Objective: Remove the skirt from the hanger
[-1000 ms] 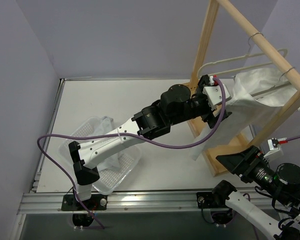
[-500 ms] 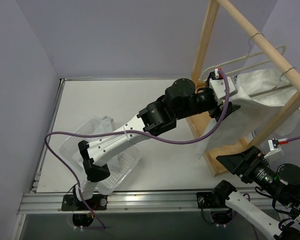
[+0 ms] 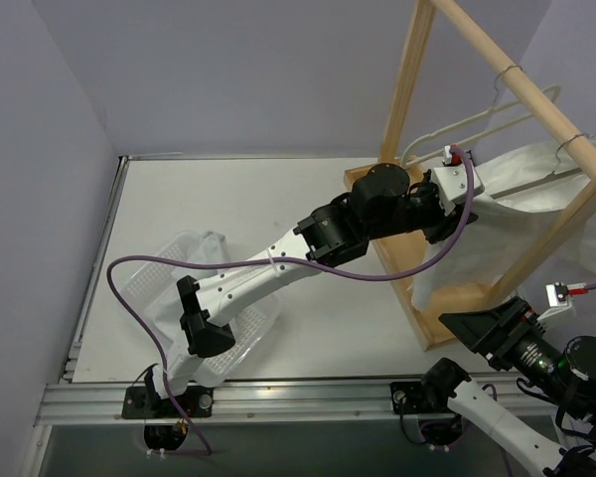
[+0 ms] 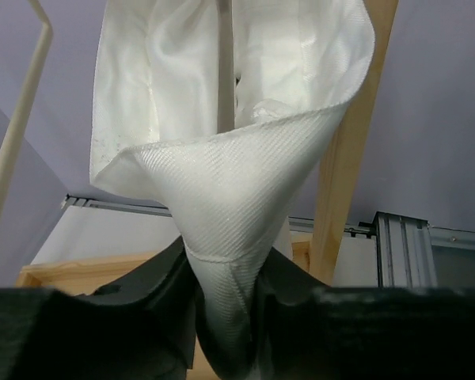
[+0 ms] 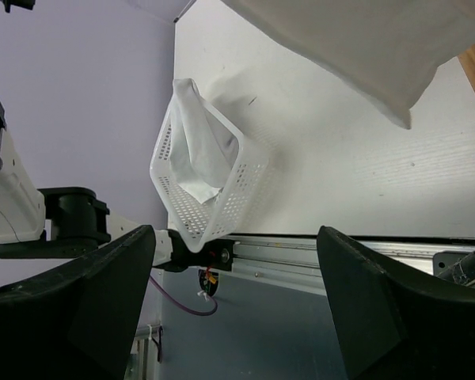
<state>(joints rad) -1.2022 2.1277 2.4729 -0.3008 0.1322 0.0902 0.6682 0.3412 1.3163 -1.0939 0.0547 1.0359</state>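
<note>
The white skirt [image 3: 541, 184] hangs on a cream hanger [image 3: 477, 124] from the rail of the wooden rack [image 3: 405, 94]. My left gripper [image 3: 455, 204] reaches through the rack to the skirt's left edge. In the left wrist view a fold of the skirt [image 4: 229, 178] runs down between the black fingers [image 4: 162, 277], and the left gripper [image 4: 228, 281] is shut on it. Another, empty hanger's arm [image 4: 16, 134] shows at the left there. My right gripper [image 5: 237, 301] stands open and holds nothing, low at the near right [image 3: 489, 333], below the skirt's hem [image 5: 364, 55].
A white perforated basket [image 3: 194, 288] with a white cloth in it sits at the near left of the table, also in the right wrist view [image 5: 222, 186]. The rack's base frame [image 3: 442, 303] lies on the table's right side. A purple cable [image 3: 278, 266] trails along the left arm.
My left arm has stretched further right into the rack, and its jaws have closed on the skirt's edge. The right arm has barely shifted.
</note>
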